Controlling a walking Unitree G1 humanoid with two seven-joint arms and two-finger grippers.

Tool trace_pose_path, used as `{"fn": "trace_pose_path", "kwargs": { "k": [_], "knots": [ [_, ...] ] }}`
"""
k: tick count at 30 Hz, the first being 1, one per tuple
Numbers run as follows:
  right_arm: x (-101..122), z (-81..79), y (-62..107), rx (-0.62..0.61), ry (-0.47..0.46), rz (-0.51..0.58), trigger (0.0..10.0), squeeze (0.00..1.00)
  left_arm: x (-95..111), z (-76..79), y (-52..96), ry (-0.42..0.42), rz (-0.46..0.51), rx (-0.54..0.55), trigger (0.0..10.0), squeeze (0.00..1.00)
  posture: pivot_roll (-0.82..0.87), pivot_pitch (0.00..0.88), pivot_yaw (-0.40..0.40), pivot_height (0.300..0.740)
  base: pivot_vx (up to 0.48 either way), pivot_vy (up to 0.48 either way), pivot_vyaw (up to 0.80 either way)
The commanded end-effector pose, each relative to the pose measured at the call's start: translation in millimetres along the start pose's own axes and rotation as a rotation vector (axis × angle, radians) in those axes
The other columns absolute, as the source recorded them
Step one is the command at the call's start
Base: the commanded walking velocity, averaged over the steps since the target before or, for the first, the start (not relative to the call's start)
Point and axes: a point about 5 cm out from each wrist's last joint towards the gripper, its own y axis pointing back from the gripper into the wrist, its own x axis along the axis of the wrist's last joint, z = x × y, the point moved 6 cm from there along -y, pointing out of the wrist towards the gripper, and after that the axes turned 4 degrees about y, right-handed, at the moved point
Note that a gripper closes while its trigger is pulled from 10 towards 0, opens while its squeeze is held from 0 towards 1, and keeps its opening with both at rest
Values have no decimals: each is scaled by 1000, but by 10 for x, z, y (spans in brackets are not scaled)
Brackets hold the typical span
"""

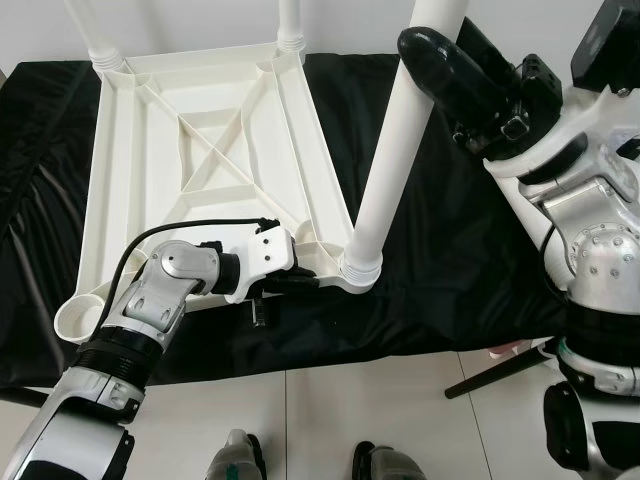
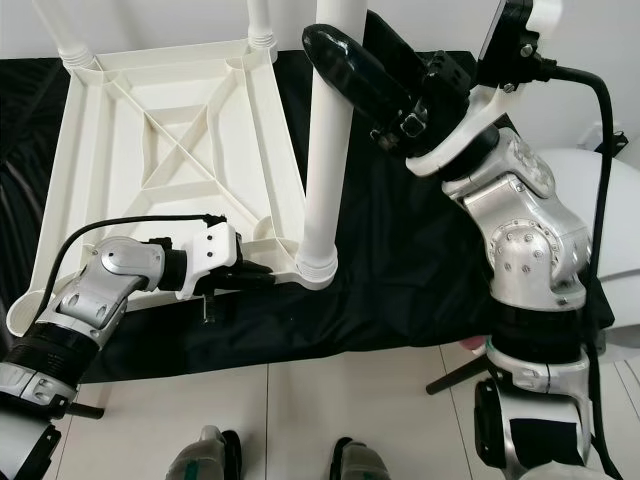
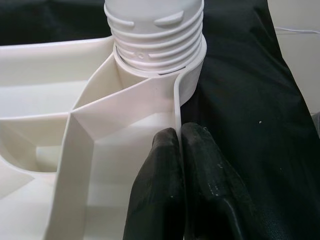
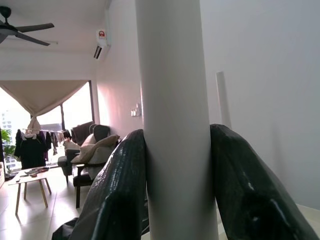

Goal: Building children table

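1. One white plastic child's tabletop (image 1: pixel 200 150) lies upside down on a black sheet (image 1: pixel 450 240) spread over a table, its ribbed underside facing up.
2. Three white plastic tube legs show: two at the far corners, the far left leg (image 1: pixel 95 30) and the far right leg (image 1: pixel 290 20), and one near-right leg (image 1: pixel 400 130) seated in the corner socket closest to the robot on its right.
3. One round socket (image 1: pixel 80 315) at the near-left corner holds no leg.
4. The left gripper (image 3: pixel 179 150) sits at the tabletop's near edge, just beside the threaded base of the near-right leg. Its two black fingers (image 3: pixel 160 175) are pressed almost together, pinching the thin upright rim wall between them.
5. The right gripper (image 4: pixel 177 165) is high on the near-right leg, one black finger on either side of the tube and both touching it, so the leg stands clamped between them.
6. That leg leans slightly, its top tipped toward the robot's right.
7. Two robot feet (image 1: pixel 235 455) stand on pale floor tiles (image 1: pixel 330 410) at the sheet's near edge.
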Motion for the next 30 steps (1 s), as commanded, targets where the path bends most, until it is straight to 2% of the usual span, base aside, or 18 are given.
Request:
{"fn": "trace_pose_path", "kwargs": {
  "k": [1,7,9,11,15,16,21,23,24,25,26,27,28,30],
  "knots": [
    [-253,-668,-164,350,-134,-73,0,0,-288,56,-54,89,-90,14,10000,0,34,177,-14,740,0,0,0],
    [-289,-673,-145,353,-133,-86,0,0,-290,55,-49,87,-92,11,10000,0,33,175,-12,740,0,0,0],
    [-346,-780,-142,394,-150,-100,0,0,-287,44,-42,85,-95,10,10000,0,37,170,-10,740,0,0,0],
    [-369,-813,-141,406,-153,-105,0,0,-284,40,-41,84,-96,10,10000,0,37,170,-10,740,0,0,0],
    [-380,-783,-147,392,-148,-106,0,0,-278,35,-38,82,-96,11,10000,0,40,169,-10,740,0,0,0],
    [-391,-733,-158,368,-139,-107,10000,0,-275,33,-34,81,-96,12,10000,0,41,170,-11,740,0,0,0],
    [-404,-660,-172,331,-133,-109,10000,0,-279,35,-27,80,-98,12,10000,0,41,169,-11,740,0,0,0],
    [-377,-562,-188,283,-149,-89,10000,0,-281,34,-23,80,-98,12,10000,0,42,169,-10,740,0,0,0],
    [-377,-562,-188,283,-149,-89,10000,0,-281,34,-23,80,-98,12,10000,0,42,169,-10,740,0,0,0],
    [-343,-463,-199,238,-168,-63,10000,0,-279,34,-23,80,-98,10,10000,0,42,169,-10,740,0,0,0],
    [-343,-463,-199,238,-168,-63,10000,0,-279,34,-23,80,-98,10,10000,0,42,169,-10,740,0,0,0],
    [-330,-429,-202,223,-173,-53,10000,584,-278,35,-23,79,-98,9,10000,0,43,169,-8,740,0,0,0],
    [-318,-409,-210,213,-182,-45,10000,1000,-278,36,-22,79,-99,8,10000,0,43,168,-7,740,0,0,0],
    [-312,-399,-214,208,-188,-40,10000,1000,-278,35,-22,79,-99,7,10000,0,43,169,-6,740,0,0,0]
  ]
}}
